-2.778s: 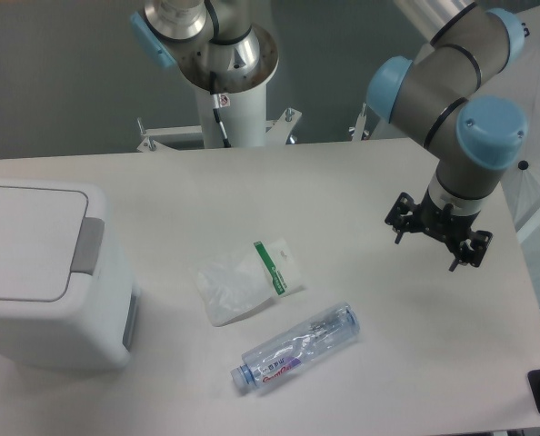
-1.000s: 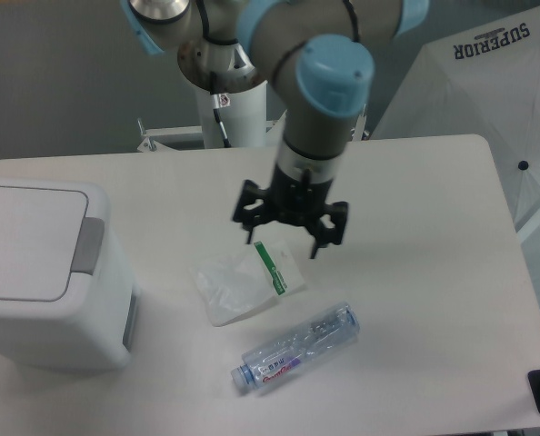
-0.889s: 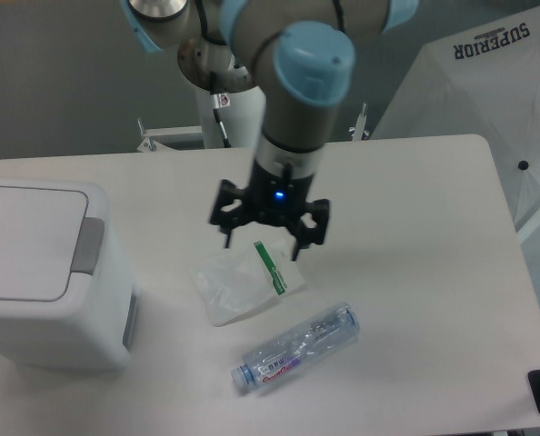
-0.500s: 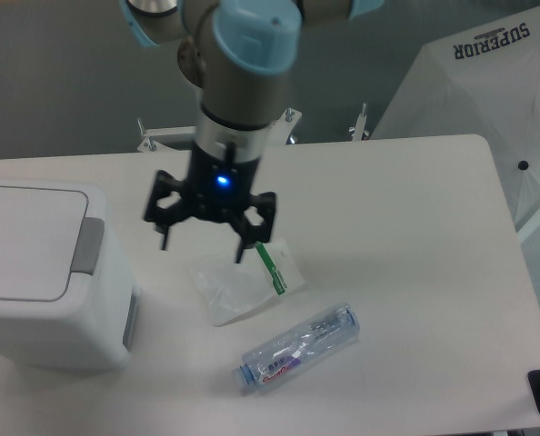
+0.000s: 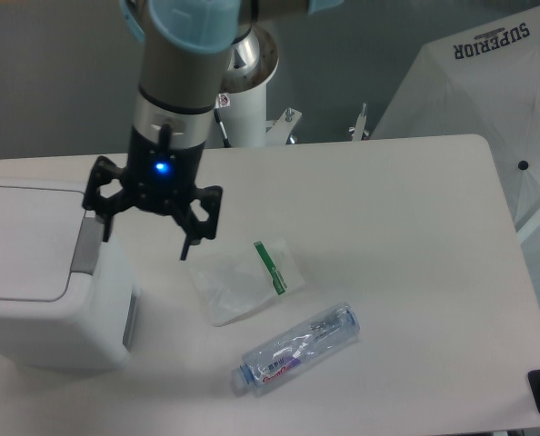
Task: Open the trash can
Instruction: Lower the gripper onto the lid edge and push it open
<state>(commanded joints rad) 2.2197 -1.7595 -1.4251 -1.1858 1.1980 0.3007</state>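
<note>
The trash can is a large white boxy bin at the left edge of the table, its flat lid down and its grey push tab on the right rim. My gripper hangs open above the table just right of the bin, fingers pointing down. One finger is over the grey tab, the other over bare table. It holds nothing. A blue light glows on the wrist.
A clear plastic bag with a green strip lies right of the gripper. A clear plastic bottle lies on its side nearer the front. The arm's base column stands at the back. A white umbrella is off the table's right.
The arm has swept from the right side of the table leftwards across the bag, and the open gripper now sits beside the bin's tab. Bin, bag and bottle have not moved.
</note>
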